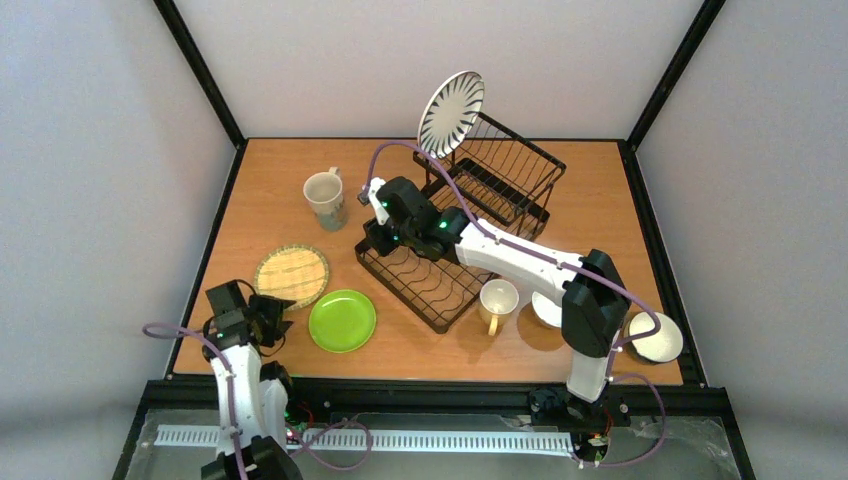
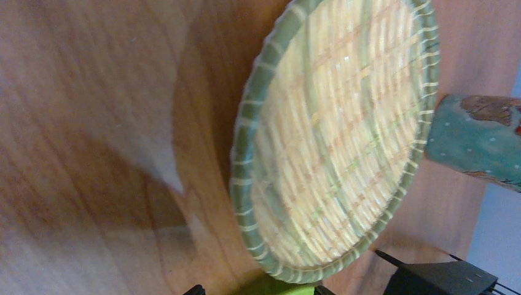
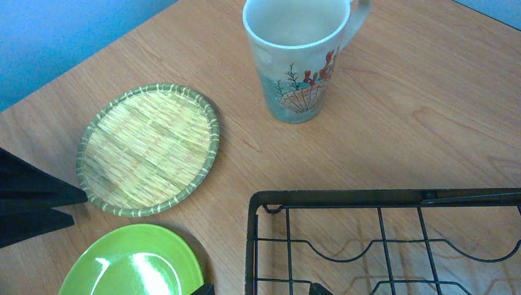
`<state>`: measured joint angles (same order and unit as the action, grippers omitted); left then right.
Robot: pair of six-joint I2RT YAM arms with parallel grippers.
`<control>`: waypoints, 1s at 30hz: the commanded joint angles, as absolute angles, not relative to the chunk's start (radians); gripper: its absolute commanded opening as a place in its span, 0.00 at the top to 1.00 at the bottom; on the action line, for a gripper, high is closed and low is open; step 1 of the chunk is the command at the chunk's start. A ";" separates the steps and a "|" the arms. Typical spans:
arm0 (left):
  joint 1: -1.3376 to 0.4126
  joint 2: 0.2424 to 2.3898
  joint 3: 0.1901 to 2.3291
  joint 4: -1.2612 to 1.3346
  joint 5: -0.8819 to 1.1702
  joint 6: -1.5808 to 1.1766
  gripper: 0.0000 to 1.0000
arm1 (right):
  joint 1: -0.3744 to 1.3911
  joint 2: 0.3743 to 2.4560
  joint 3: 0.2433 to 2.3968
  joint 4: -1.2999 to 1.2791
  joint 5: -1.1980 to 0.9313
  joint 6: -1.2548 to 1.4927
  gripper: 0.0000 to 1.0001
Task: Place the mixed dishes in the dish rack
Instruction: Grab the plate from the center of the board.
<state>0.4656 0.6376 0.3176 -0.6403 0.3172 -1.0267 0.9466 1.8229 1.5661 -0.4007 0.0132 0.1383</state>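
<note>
The wooden desk (image 1: 600, 200) carries the black wire dish rack (image 1: 510, 175) slantwise at its middle, low tray toward the near edge and taller basket toward the far edge. A striped plate (image 1: 450, 112) stands upright at the basket's far-left end.

The woven plate (image 1: 291, 274) and green plate (image 1: 342, 320) lie flat by the near-left corner, just beside each other. One mug (image 1: 325, 198), painted with a shell and coral, stands upright left of the rack, with bare wood between it and the woven plate. A second mug (image 1: 498, 302) stands just beside the tray's near-right side. A white dish (image 1: 545, 310) sits partly under the right arm, and a pale bowl (image 1: 655, 338) is at the near-right corner.

The right gripper (image 1: 366, 197) hangs over the tray's far-left corner, jaws spread, gripping nothing. The left gripper (image 1: 278, 318) is beside the woven plate, jaws spread.
</note>
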 commanded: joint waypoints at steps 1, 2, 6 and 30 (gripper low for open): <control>0.475 0.604 0.294 -0.693 0.311 -1.050 0.00 | 0.939 1.837 1.579 -0.417 0.008 0.139 0.10; 0.476 0.599 0.292 -0.695 0.307 -1.053 0.00 | 0.939 1.836 1.578 -0.417 0.008 0.140 0.10; 0.475 0.585 0.285 -0.681 0.289 -1.063 0.00 | 0.939 1.835 1.577 -0.417 0.008 0.141 0.10; 0.474 0.190 0.003 -0.618 0.188 -1.346 0.00 | 0.939 1.903 1.592 -0.419 -0.017 0.130 0.10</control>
